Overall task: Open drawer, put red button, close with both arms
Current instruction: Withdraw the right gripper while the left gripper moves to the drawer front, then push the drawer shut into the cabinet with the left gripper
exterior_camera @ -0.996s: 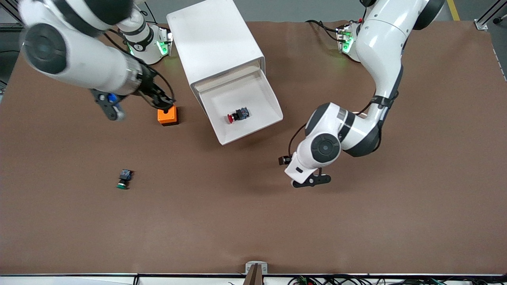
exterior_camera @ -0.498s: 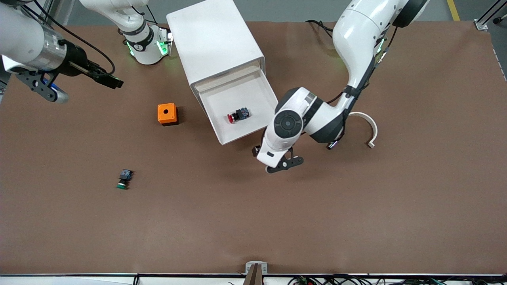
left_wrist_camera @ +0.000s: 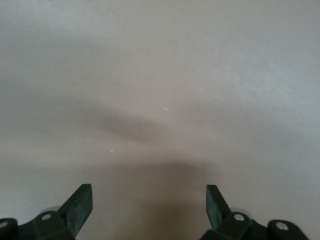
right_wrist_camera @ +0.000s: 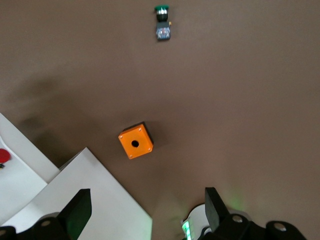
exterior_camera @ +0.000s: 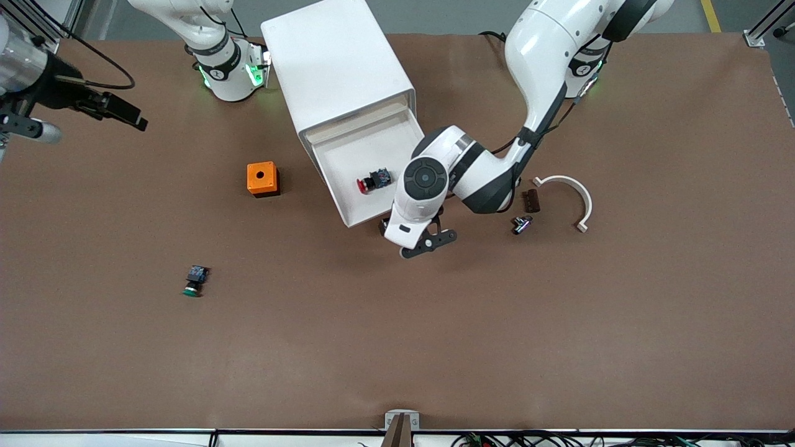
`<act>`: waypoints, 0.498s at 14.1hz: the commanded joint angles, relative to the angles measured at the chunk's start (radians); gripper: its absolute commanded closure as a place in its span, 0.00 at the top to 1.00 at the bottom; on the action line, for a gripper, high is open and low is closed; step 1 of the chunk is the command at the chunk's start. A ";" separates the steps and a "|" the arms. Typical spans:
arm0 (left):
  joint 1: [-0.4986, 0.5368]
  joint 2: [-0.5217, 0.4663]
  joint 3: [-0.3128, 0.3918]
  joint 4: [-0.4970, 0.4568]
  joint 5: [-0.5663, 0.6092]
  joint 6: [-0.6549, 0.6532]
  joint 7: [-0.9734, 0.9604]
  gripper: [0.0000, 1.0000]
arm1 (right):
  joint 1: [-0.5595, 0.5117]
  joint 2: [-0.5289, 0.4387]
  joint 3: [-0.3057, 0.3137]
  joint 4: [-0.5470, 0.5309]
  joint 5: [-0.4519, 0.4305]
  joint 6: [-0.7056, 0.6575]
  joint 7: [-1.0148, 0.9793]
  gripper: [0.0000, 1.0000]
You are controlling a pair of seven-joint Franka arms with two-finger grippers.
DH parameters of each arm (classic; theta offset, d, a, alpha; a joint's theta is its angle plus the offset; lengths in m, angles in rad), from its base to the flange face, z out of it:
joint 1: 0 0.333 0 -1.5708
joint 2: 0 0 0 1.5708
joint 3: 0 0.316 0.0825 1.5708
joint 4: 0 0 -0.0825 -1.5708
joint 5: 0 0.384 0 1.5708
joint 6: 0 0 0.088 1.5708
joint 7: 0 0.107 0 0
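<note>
Left arm has swung in to the open drawer's front; right arm has pulled away.
Red button lies inside; only closing remains. Left pincer open over tabletop; right pincer open, withdrawn near the tabletop's edge.

The left arm hides the drawer's corner.

A wide brown table filled nearly the whole front view under even light, with grey floor showing past its edge by the bases and dark cables bunched along the edge nearest the camera.
</note>
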 commanded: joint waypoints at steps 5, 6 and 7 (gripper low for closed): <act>-0.060 -0.017 -0.019 -0.022 0.010 0.029 -0.124 1.00 | -0.045 0.001 0.022 0.080 -0.052 0.028 -0.087 1.00; -0.058 -0.017 -0.038 -0.022 0.010 0.029 -0.142 1.00 | -0.043 0.001 0.024 0.086 -0.052 0.026 -0.087 1.00; -0.060 -0.017 -0.047 -0.022 0.010 0.029 -0.161 1.00 | -0.043 0.001 0.027 0.088 -0.052 0.028 -0.083 1.00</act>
